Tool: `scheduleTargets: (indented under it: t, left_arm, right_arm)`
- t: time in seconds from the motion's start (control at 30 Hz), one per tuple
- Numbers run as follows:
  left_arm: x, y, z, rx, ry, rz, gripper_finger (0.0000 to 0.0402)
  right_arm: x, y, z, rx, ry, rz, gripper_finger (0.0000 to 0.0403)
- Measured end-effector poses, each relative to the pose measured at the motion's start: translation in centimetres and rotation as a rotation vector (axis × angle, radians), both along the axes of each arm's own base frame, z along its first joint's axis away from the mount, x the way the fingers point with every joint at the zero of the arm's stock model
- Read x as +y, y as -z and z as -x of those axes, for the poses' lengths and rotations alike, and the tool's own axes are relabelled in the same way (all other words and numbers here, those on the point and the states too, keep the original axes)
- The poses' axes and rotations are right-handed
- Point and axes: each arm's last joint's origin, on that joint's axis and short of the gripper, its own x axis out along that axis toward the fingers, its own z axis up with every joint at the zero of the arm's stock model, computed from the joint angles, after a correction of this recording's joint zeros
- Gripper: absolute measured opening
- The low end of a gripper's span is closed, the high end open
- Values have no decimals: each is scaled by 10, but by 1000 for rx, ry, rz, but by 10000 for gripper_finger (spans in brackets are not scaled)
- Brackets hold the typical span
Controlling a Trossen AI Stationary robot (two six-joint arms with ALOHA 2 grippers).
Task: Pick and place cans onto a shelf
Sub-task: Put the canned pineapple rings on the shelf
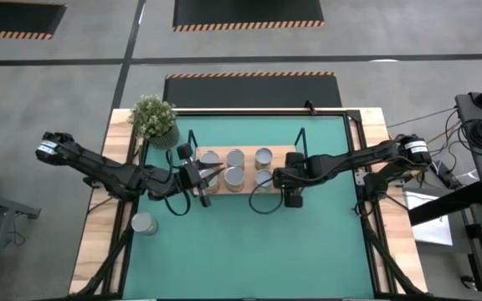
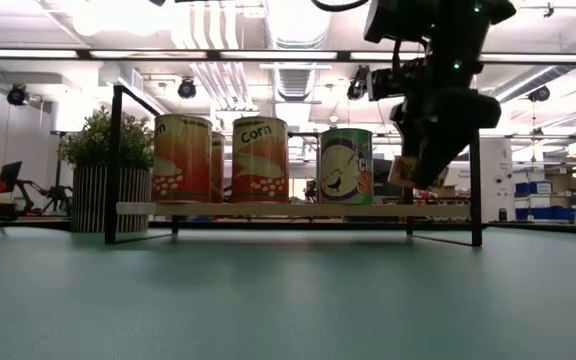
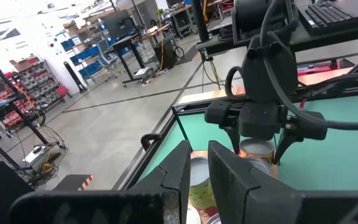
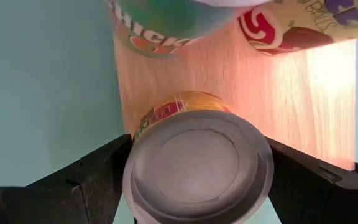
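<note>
The shelf (image 1: 284,153) is a light wooden board in a black wire frame at the middle of the green mat. Several cans stand upright on it (image 1: 235,157) (image 2: 260,160). One more can (image 1: 144,223) stands on the green mat at the near left. My right gripper (image 1: 268,178) is shut on a yellow-labelled can (image 4: 197,168) over the board's right part. My left gripper (image 1: 214,176) is shut and empty at the shelf's left end, fingers pointing toward the right arm. My right gripper pinches the can's side wall (image 4: 132,155) just below its top rim, one finger (image 4: 92,180) on each side. The fingers come from above, pointing down. The can (image 2: 413,172) hangs tilted below them, just above the board.
A potted plant (image 1: 153,117) stands at the shelf's far left corner. The shelf's black upright posts (image 2: 115,160) rise at its ends. The mat's near half (image 1: 249,251) is bare but for the one can. Two shelf cans (image 4: 160,25) stand close beyond the held one.
</note>
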Motion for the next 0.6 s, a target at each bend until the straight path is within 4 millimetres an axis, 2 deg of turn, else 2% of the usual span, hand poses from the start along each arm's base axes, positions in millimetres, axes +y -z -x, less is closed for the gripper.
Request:
scheduleTargets:
  t: [0.23,0.6]
  left_arm:
    - [0,0,0,0,0,0,39]
    - [0,1,0,6,0,-2,39]
  right_arm:
    - [-6,8,4,15,40,-2,315]
    - [-5,8,4,24,-2,0,315]
